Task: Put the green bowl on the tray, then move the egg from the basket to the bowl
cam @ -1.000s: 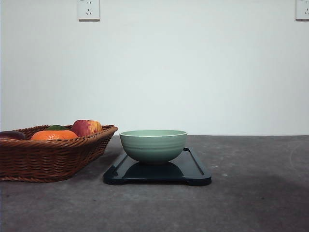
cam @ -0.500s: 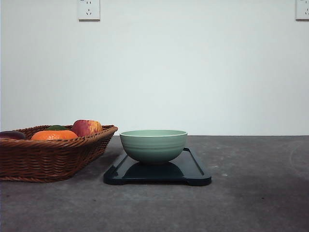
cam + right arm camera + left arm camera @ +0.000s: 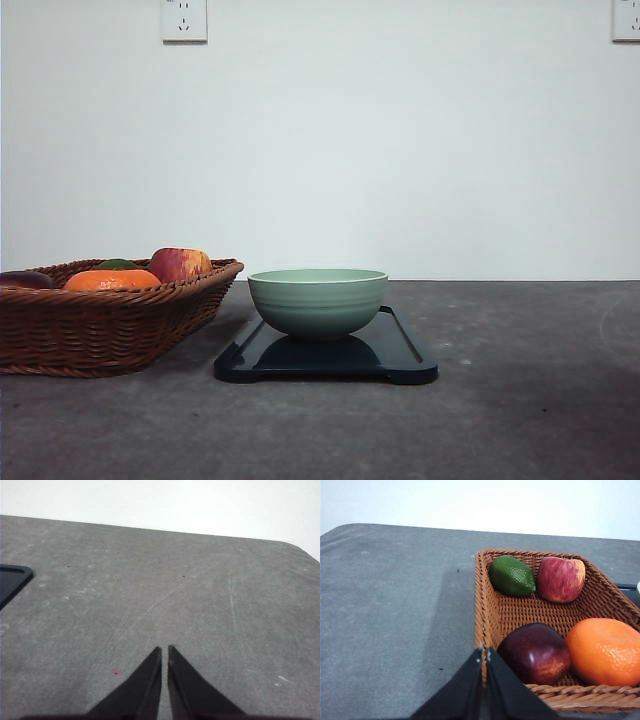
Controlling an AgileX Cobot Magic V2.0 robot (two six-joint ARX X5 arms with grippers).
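The pale green bowl (image 3: 318, 300) stands upright on the dark tray (image 3: 400, 358) at the table's middle. Left of it sits the brown wicker basket (image 3: 110, 325), also seen from above as the basket (image 3: 492, 605). The egg is hidden or out of view; whether it lies inside the bowl cannot be told. My left gripper (image 3: 484, 653) is shut with nothing in it, its tips over the basket's near rim. My right gripper (image 3: 164, 651) is shut and empty above bare grey table, with a corner of the tray (image 3: 11, 580) off to one side.
The basket holds a green lime (image 3: 512, 576), a red-yellow apple (image 3: 561, 579), a dark red apple (image 3: 536, 653) and an orange (image 3: 605, 651). Grey tabletop (image 3: 530, 400) stretches to the right of the tray. A white wall with outlets stands behind.
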